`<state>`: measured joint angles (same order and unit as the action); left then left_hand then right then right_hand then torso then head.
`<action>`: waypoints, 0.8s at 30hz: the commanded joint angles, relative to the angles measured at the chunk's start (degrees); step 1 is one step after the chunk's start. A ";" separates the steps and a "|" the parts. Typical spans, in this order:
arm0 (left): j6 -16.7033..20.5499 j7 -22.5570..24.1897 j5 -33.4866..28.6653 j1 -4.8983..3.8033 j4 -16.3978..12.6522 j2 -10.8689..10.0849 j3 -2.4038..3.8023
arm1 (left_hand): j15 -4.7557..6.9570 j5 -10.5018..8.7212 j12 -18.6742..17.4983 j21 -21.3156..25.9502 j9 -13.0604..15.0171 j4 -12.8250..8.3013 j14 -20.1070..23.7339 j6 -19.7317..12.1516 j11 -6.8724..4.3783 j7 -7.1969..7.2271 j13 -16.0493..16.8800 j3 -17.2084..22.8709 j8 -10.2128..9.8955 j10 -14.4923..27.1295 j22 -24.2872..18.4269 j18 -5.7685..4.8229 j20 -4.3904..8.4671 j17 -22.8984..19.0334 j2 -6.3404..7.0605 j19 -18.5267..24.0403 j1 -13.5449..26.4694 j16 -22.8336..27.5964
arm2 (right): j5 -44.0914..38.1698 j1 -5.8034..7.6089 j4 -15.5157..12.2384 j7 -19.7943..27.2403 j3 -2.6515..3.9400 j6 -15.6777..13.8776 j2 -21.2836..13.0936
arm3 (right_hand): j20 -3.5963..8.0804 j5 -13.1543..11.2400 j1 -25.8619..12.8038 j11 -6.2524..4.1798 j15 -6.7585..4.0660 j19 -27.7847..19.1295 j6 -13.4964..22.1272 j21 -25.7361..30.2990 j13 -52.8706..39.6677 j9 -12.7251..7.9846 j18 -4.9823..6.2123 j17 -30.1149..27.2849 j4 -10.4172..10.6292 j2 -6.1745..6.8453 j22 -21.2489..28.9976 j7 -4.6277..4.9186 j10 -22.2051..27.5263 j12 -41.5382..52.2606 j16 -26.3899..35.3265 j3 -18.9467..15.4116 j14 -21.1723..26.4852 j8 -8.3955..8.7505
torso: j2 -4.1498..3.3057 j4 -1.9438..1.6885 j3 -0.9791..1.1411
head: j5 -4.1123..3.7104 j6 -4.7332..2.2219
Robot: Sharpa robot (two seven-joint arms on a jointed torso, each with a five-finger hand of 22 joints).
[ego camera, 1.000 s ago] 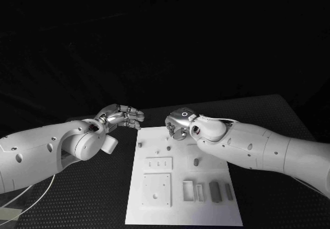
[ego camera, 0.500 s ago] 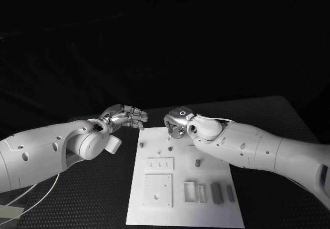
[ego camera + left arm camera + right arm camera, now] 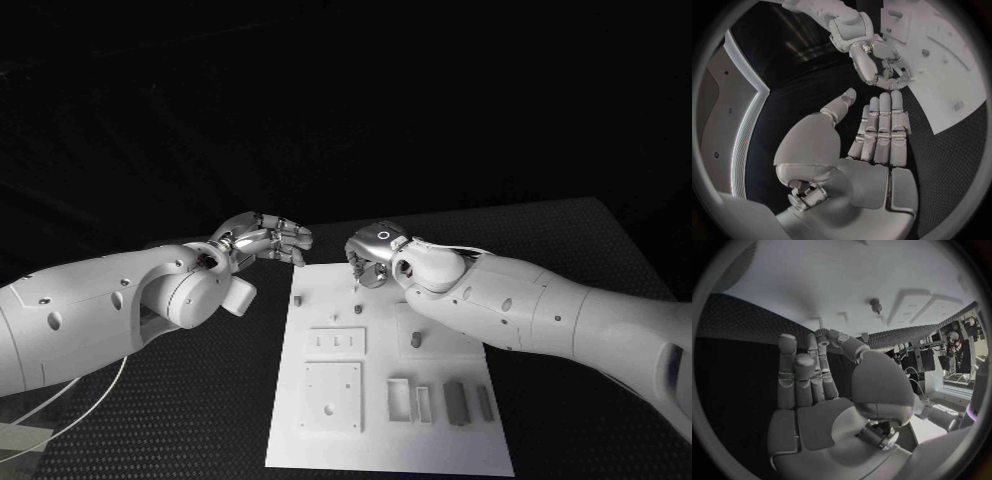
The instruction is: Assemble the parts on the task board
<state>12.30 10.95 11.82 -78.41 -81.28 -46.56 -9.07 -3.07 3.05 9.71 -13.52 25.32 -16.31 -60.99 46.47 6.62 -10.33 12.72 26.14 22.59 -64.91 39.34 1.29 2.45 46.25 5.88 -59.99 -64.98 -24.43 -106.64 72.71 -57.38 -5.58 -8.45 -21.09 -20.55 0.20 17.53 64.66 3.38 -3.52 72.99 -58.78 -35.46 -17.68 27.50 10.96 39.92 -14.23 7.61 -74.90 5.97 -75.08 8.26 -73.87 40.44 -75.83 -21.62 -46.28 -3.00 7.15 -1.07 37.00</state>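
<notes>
Two silver hands hang near the far end of the task board, a white plate lying lengthwise on the black worktop. On the left, the left hand hovers just off the board's far left corner, over the dark worktop. In the left wrist view its fingers lie straight and side by side, the thumb apart, with nothing between them: released and empty.

On the board itself, raised white blocks sit on the left half: a small one with three slots and, nearer the robot, a larger square one with a hole. To their right stand the parts: a pale rectangular frame, a narrow pale piece, a grey bar and a thinner grey strip. Further up the board, a small dark part stands in a recess.

On the right, the right hand hovers over the board's far edge. In the right wrist view its fingers are extended and loosely bent, thumb brought in to their tips, pinching a small part. Beyond its fingertips that view shows the white board with a small dark peg standing on it.
</notes>
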 commanded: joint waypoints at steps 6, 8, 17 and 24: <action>-0.73 0.67 -0.22 -0.22 -0.28 -0.07 0.05 | -0.01 -0.03 -0.38 0.37 0.11 -0.10 0.12 -0.06 0.36 -0.26 0.10 -0.30 -0.29 -0.12 0.06 0.93 0.16 0.11 0.01 -0.13 0.68 0.34 | -1.56 -0.07 0.15 -0.94 0.00 -0.12 0.03 | 0.21 0.18 2.34 -2.05 -1.45 0.17 -0.46 -0.23 -5.29 0.08 4.04 -0.07 -2.42 -2.78 -1.46 0.05 -2.74 0.03 -0.36 4.86 1.18 -0.08 | -0.62 -4.24 0.21 | -0.12 0.12; -0.68 0.65 -0.22 -0.25 -0.22 -0.07 0.05 | 0.00 -0.03 -0.39 0.37 0.11 -0.10 0.12 -0.06 0.36 -0.27 0.10 -0.30 -0.30 -0.12 0.06 0.94 0.16 0.12 0.02 -0.13 0.68 0.35 | -1.57 -0.11 0.28 -0.94 -0.01 -0.07 0.02 | 0.21 0.18 2.33 -2.05 -1.46 0.16 -0.48 -0.27 -5.33 0.09 4.04 -0.08 -2.43 -2.74 -1.46 0.05 -2.74 0.01 -0.39 4.86 1.18 -0.08 | -0.74 -4.31 0.24 | -0.20 0.12; -0.79 0.72 -0.22 -0.25 -0.14 0.23 0.05 | 0.00 -0.03 -0.42 0.39 0.13 -0.10 0.11 -0.06 0.36 -0.27 0.12 -0.31 -0.32 -0.13 0.07 0.94 0.16 0.13 0.02 -0.14 0.68 0.37 | -1.87 -0.21 0.65 -1.04 -0.07 0.27 0.44 | 0.22 0.18 2.32 -2.05 -1.46 0.15 -0.50 -0.36 -5.43 0.12 4.04 -0.11 -2.42 -2.66 -1.46 0.04 -2.75 -0.03 -0.45 4.88 1.18 -0.06 | -0.84 -4.34 0.17 | -0.35 -0.01; -0.77 0.70 -0.22 -0.25 -0.04 0.21 0.05 | 0.00 -0.03 -0.44 0.40 0.14 -0.10 0.10 -0.06 0.36 -0.27 0.14 -0.32 -0.34 -0.14 0.07 0.94 0.16 0.15 0.02 -0.14 0.69 0.38 | -2.05 -0.29 1.18 -0.90 -0.13 0.54 0.78 | 0.21 0.17 2.29 -2.05 -1.45 0.13 -0.51 -0.41 -5.49 0.13 4.04 -0.12 -2.42 -2.62 -1.46 0.04 -2.75 -0.06 -0.48 4.88 1.18 -0.05 | -0.86 -4.37 0.17 | -0.33 -0.08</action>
<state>12.30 10.94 11.81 -78.48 -81.28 -46.43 -9.07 -3.07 3.05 9.49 -13.46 25.40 -16.31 -60.99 46.47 6.62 -10.33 12.81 26.14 22.59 -64.91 39.33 1.29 2.45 46.34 5.88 -59.99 -64.98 -24.43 -107.75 72.71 -56.50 -6.20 -8.40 -21.47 -19.88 0.06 17.31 64.66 3.38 -3.46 73.02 -58.85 -35.70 -17.68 27.50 10.95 39.87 -13.42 7.61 -74.91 5.88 -75.08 7.93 -74.07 41.25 -75.76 -21.47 -47.11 -3.00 7.33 -1.42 36.94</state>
